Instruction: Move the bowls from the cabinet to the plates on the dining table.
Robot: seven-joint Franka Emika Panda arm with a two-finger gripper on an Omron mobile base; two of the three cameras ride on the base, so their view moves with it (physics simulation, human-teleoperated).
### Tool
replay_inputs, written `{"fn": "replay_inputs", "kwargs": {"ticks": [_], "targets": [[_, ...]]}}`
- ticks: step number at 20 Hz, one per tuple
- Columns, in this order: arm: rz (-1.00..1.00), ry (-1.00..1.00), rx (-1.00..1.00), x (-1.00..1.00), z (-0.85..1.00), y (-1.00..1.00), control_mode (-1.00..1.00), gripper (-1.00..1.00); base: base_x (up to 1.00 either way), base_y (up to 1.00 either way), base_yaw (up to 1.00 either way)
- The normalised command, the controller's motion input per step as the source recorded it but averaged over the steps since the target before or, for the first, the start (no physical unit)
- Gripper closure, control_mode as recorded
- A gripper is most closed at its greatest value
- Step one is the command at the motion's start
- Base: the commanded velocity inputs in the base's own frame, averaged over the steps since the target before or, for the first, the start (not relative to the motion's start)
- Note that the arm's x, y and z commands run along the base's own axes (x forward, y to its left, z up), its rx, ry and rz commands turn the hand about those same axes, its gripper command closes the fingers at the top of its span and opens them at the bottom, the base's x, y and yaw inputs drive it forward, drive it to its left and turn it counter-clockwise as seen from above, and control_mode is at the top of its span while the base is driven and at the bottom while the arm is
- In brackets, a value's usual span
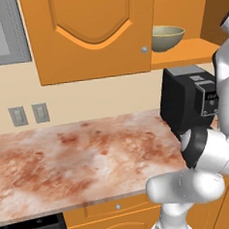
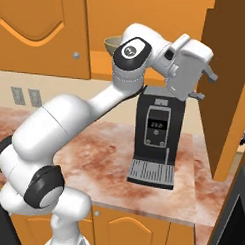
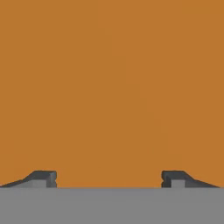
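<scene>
Jaws stand wide apart w/ nothing between them; in the hand view the gripper (image 3: 109, 178) faces flat orange wood, both dark fingertips (image 3: 43, 178) at the bottom edge. In the right base view the gripper (image 2: 212, 85) is up at the open cabinet door (image 2: 227, 83), arm reaching over the black coffee machine (image 2: 156, 140) that sits toward the right end of the counter (image 2: 108, 151). One bowl (image 1: 167, 36) sits on the cabinet (image 1: 189, 50) shelf near its left edge, just right of the closed arched door (image 1: 89, 33); the other bowl I can't make out. It stands upright, mouth up, round so no long axis, just a vertical one. Judgement: stiff, prob ceramic, fairly light but chips if knocked, smooth glaze likely slippery. Too wide to span, so best hold is pinching the rim wall, one finger inside, one outside, on the near side facing the opening. Wall outlets (image 1: 28, 114) sit above the counter's back edge, far left.
</scene>
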Motion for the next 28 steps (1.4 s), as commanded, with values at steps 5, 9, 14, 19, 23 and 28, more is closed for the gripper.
{"fn": "replay_inputs", "kwargs": {"ticks": [5, 9, 14, 19, 23, 28], "targets": [[0.02, -0.03, 0.05, -0.02, -0.04, -0.32, -1.0, -1.0, 0.0, 0.0, 0.0], [0.04, -0.13, 0.02, -0.13, -0.12, 0.06, -1.0, -1.0, 0.0, 0.0, 0.0], [0.03, -0.17, 0.02, -0.21, -0.08, 0.27, -1.0, -1.0, 0.0, 0.0, 0.0], [0.04, -0.11, 0.01, -0.17, -0.05, 0.44, -1.0, -1.0, 0.0, 0.0, 0.0], [0.08, -0.1, 0.0, -0.16, -0.05, 0.6, -1.0, -1.0, 0.0, 0.0, 0.0], [0.13, -0.08, 0.0, -0.13, -0.01, 0.57, -1.0, -1.0, 0.0, 0.0, 0.0]]}}
